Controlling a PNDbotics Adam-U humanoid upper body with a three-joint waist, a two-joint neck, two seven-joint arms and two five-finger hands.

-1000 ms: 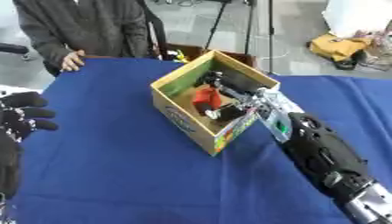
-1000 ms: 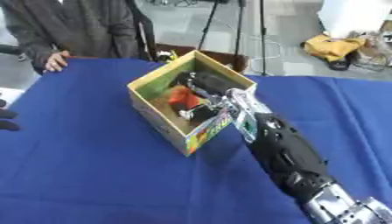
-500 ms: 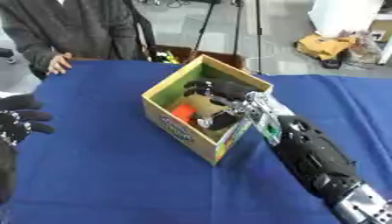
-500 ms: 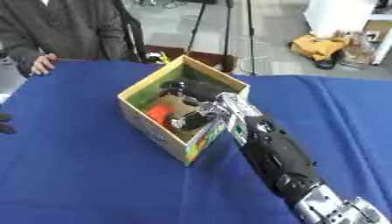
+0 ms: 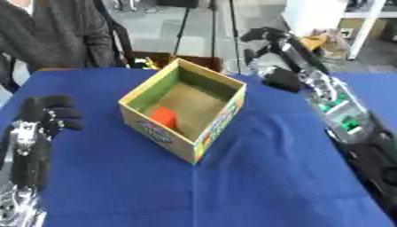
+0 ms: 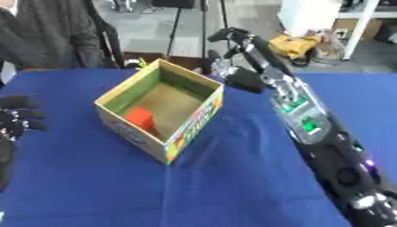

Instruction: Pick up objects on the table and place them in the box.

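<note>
An open cardboard box (image 5: 203,133) with green inner walls stands in the middle of the blue table (image 5: 256,177), turned corner-on to me. A red block (image 5: 164,117) lies inside it against the near left wall. My right hand (image 6: 234,36) is raised above the table's far edge, behind and to the right of the box. Its fingers are relaxed and hold nothing. The right forearm (image 6: 306,119) runs down the right side. My left hand (image 5: 43,119) is raised open at the left edge, fingers up, well away from the box.
The blue cloth spreads bare to the front and right of the box. Beyond the table's far edge (image 5: 101,69) stand tripod legs (image 5: 183,31) and a yellow object (image 6: 288,43) on the floor.
My right hand has come up out of the box and drawn back to the far right. The box's inside now shows without the hand. The view has shifted; the left hand has moved a little.
</note>
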